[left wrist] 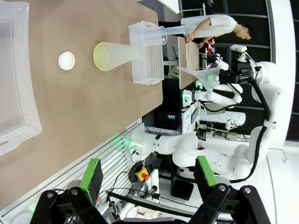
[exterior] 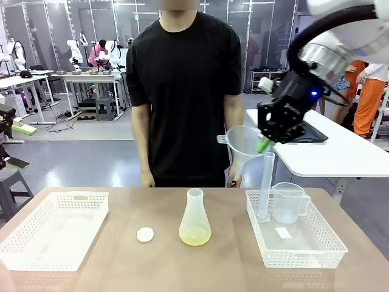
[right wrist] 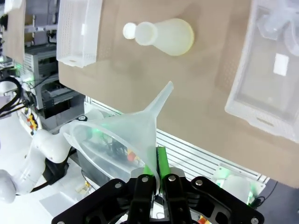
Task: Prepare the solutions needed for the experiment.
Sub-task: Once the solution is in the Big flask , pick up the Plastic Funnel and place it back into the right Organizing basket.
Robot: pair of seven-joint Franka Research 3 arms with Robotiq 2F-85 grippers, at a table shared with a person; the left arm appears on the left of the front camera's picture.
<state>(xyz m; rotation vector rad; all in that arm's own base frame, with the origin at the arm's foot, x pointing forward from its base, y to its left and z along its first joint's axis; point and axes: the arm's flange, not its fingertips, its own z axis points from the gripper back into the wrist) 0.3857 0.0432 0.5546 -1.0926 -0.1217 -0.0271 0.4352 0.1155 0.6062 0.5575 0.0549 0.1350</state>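
The solutions show as a shallow pale yellow layer [exterior: 195, 236] in the bottom of a frosted conical flask [exterior: 194, 216] standing at the table's middle. High above the table, to the flask's right, my right gripper [exterior: 266, 143] is shut on the rim of a translucent funnel [exterior: 242, 148]. In the right wrist view the funnel [right wrist: 133, 133] is pinched between the fingers of that gripper [right wrist: 156, 171], its spout pointing toward the flask [right wrist: 169, 35] far below. My left gripper [left wrist: 148, 173] is open and holds nothing, well away from the flask [left wrist: 117, 55].
A white round cap [exterior: 145, 234] lies left of the flask. A white basket [exterior: 24, 246] sits at the left. The right basket [exterior: 304, 258] holds a tall graduated cylinder [exterior: 265, 185] and a clear handled jug [exterior: 287, 202]. A person stands at the far edge.
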